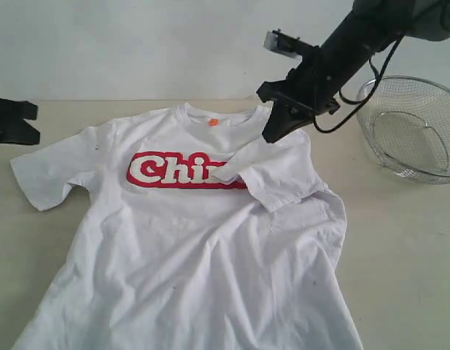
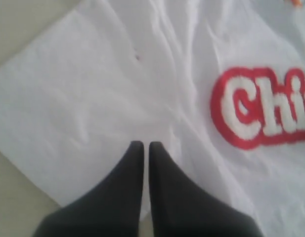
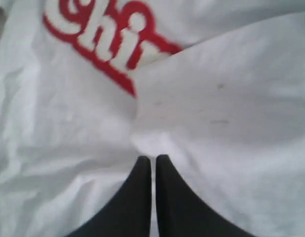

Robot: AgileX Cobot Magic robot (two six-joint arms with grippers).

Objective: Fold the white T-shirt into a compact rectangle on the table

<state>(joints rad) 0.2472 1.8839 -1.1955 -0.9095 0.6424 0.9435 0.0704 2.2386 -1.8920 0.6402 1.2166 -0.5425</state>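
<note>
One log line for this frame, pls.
step: sleeve fold | white T-shirt: spread on table, one sleeve folded over lettering | left gripper: shut, near other sleeve | right gripper: shut, by folded sleeve

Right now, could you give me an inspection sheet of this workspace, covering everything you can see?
Surface: pale beige table, flat.
Job's things: white T-shirt spread front up; one sleeve folded in over the end of the red lettering; not yet a rectangle.
Clutter: wire basket at the far right, apparently empty.
Grippers: left gripper shut, near the flat sleeve; right gripper shut, at the shirt's shoulder.
Cables: black cable looping beside the basket.
Surroundings: plain grey-white wall behind.
</note>
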